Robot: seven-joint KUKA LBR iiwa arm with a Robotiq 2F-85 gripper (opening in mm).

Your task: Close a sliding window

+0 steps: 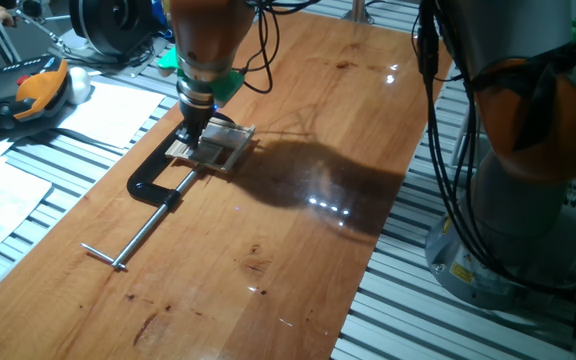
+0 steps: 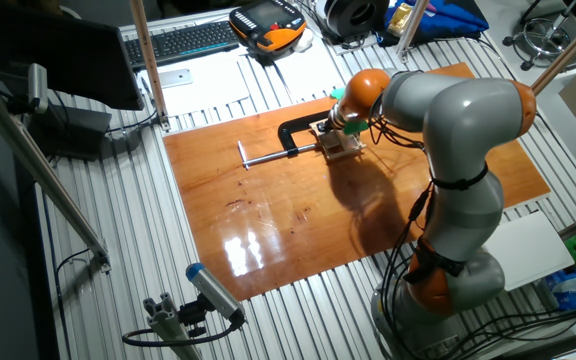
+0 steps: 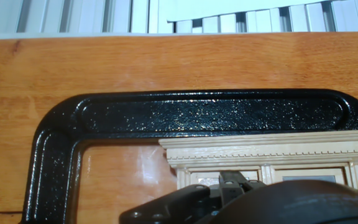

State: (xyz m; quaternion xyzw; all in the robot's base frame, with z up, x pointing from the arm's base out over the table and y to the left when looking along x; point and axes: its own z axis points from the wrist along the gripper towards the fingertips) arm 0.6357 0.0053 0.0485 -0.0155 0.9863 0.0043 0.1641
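The sliding window (image 1: pixel 216 148) is a small pale tan wooden frame lying flat on the wooden board, held by the black C-clamp (image 1: pixel 158 180). It also shows in the other fixed view (image 2: pixel 345 148) and in the hand view (image 3: pixel 272 154), where its moulded top rail and two panes show. My gripper (image 1: pixel 194 131) points down onto the window's left part, fingers together and holding nothing. In the hand view the fingertips (image 3: pixel 229 182) show as one narrow dark piece over the left pane. Whether they touch the sash is hidden.
The clamp's steel screw bar (image 1: pixel 138 235) runs toward the board's front left. The wooden board (image 1: pixel 298 260) lies on a slatted metal table. Papers (image 1: pixel 108 110) and an orange-black pendant (image 1: pixel 28 90) lie to the left. The arm's base (image 1: pixel 528 200) stands at the right.
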